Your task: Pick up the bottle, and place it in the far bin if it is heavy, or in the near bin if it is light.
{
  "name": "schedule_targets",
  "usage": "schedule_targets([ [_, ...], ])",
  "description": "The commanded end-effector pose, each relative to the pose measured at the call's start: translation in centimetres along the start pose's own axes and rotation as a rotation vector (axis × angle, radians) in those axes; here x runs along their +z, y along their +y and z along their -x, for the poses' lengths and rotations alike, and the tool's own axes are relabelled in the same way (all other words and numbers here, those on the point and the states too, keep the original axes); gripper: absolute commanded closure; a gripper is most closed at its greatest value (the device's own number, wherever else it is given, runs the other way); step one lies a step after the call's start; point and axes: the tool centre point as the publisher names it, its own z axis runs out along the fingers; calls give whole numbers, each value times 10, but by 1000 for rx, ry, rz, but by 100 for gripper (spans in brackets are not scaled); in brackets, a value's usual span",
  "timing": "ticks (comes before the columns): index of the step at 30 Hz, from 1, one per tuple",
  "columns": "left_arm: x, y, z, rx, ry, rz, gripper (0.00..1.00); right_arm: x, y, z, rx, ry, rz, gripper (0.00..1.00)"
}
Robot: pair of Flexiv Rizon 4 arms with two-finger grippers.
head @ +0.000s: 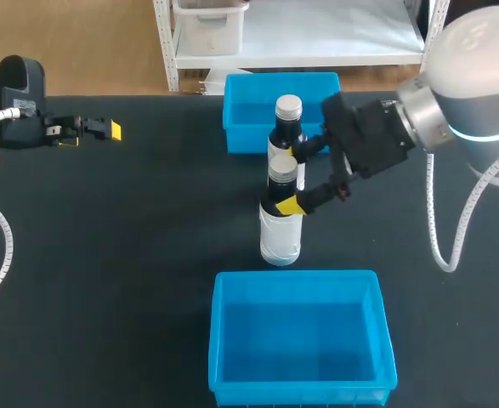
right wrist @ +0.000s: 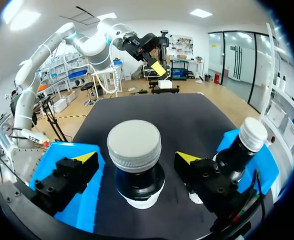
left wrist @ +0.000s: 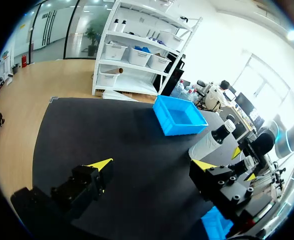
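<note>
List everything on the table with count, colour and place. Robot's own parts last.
bottles: two, dark with grey caps; near bottle mid-table, far bottle just behind it, in front of the far bin
bins: two, blue; far bin at the back edge, near bin at the front edge
table: one, black
hands: two, black with yellow tips; left hand open, over the back left; right hand open, a finger either side of the near bottle

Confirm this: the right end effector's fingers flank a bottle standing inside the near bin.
Wrong. The bottle flanked by the right end effector stands on the table, beyond the near bin, not inside it. The head view shows it.
</note>
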Motion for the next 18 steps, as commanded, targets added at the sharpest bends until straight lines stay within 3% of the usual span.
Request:
schedule_targets([
  [1, 0, 0, 0, 0, 0, 0, 0, 2, 0, 2, 4, 3, -3, 0],
  [18, 0, 0, 0, 0, 0, 0, 0, 7, -2, 3, 11, 30, 4, 0],
])
